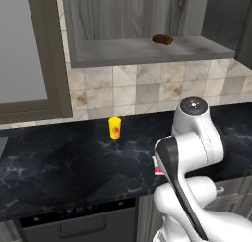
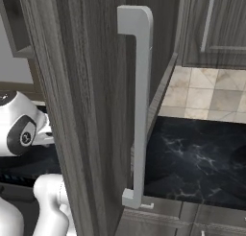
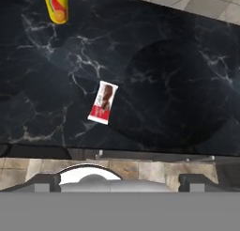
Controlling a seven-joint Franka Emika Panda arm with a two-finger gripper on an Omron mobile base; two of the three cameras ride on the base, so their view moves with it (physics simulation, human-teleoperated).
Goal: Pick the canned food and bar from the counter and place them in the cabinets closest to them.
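While hovering above the black marble counter (image 3: 187,61), gripper (image 3: 120,185) spread, nothing between fingertips. Bar (image 3: 102,103) flat near counter's front edge. Yellow can (image 3: 56,5) toward back edge. Brown item (image 1: 162,39) on open cabinets' (image 1: 123,51) shelf.

**Plenty of room around the bar**

The bar (image 3: 102,103) lies flat on the tabletop (image 3: 178,84) with bare marble all around; the yellow can (image 3: 56,6) stands well apart. Open cabinet door (image 2: 81,110) and its handle (image 2: 138,105) loom close on the right side.
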